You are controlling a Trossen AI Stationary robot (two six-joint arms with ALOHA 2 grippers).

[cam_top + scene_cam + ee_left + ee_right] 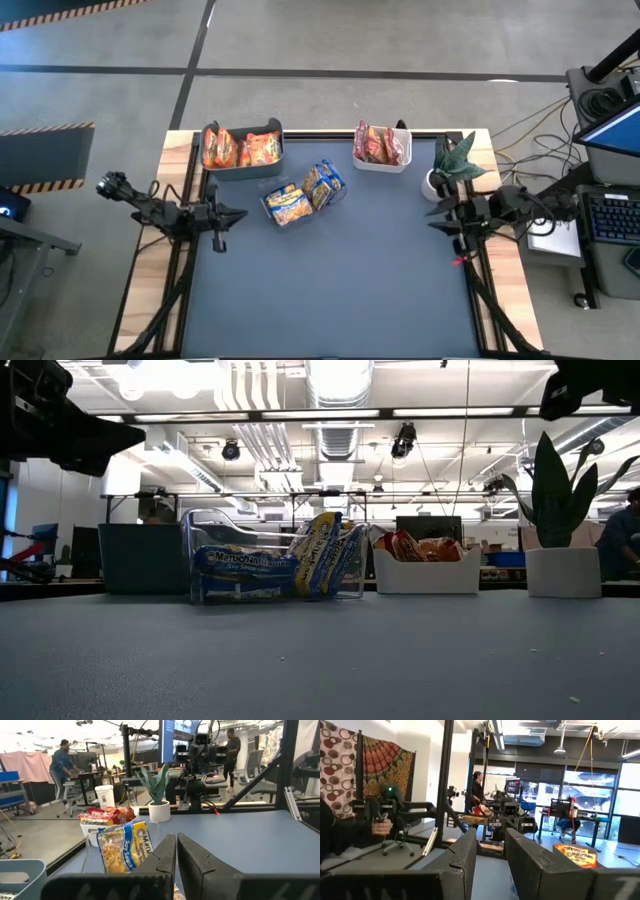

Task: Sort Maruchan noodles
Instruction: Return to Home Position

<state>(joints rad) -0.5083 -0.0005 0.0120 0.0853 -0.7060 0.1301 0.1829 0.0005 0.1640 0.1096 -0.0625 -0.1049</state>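
The Maruchan noodles sit in three bins at the table's far side. Orange-yellow packets [240, 149] stand in the teal bin [243, 170]. Blue-yellow packets [305, 190] [122, 846] fill the clear bin [275, 565]. Dark red packets [380, 143] [107, 815] are in the white bin [425, 572]. My left gripper [238, 213] [176, 847] hovers shut above the table's left side, near the clear bin. My right gripper [432, 214] [491, 847] hovers open at the right edge, pointing left. Neither touches anything.
A potted plant in a white pot [452, 168] [563, 520] stands at the far right corner, just beyond my right gripper. The dark blue mat [330, 280] stretches bare between the arms and toward the near edge. People stand in the room beyond the table.
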